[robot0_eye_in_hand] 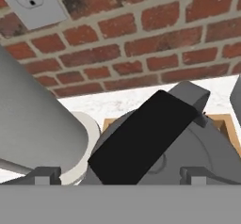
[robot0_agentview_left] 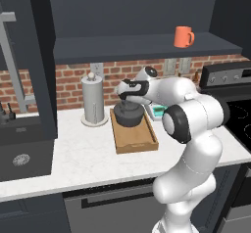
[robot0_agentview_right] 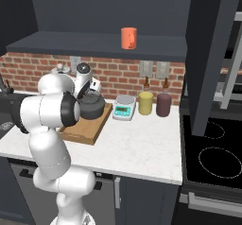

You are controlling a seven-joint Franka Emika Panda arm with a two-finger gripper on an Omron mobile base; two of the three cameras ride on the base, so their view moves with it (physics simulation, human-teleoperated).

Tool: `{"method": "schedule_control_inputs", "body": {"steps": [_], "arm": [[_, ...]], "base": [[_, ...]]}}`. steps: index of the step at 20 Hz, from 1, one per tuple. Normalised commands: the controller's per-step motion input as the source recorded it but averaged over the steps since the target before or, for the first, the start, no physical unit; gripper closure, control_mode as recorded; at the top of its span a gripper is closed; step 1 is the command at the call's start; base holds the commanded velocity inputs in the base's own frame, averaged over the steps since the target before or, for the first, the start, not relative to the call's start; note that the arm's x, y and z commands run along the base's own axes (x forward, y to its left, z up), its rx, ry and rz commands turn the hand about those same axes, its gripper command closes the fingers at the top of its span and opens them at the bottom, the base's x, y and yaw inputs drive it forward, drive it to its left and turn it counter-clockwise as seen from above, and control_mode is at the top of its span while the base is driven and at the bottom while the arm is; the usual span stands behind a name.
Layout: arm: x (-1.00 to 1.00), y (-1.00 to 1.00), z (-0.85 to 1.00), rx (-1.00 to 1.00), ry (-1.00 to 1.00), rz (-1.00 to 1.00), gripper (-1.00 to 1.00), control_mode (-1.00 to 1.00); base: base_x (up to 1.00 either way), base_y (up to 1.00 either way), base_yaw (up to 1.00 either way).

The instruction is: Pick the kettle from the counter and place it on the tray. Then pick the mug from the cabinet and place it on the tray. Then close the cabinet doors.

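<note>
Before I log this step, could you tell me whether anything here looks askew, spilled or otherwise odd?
Nothing stands out. The kettle sits upright at the back end of the tray, the open gripper just above its handle. The mug stands upright on the cabinet shelf. No spills show on the counter.

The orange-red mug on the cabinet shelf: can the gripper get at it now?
Probably yes. The mug stands alone near the shelf's front edge, with no doors in the way; the open gripper just has to rise from the kettle.
</note>
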Motion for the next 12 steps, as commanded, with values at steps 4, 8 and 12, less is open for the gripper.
{"method": "schedule_control_inputs", "body": {"steps": [4, 8, 12], "arm": [[-0.02, 0.06, 0.12, 0.00, 0.00, 0.00, -1.00, -1.00], [-0.21, 0.00, 0.10, 0.00, 0.00, 0.00, -1.00, -1.00], [-0.31, 0.00, 0.14, 0.00, 0.00, 0.00, -1.00, -1.00]], "base": [[0.00, 0.00, 0.00], [0.00, 0.00, 0.00], [0.00, 0.00, 0.00]]}}
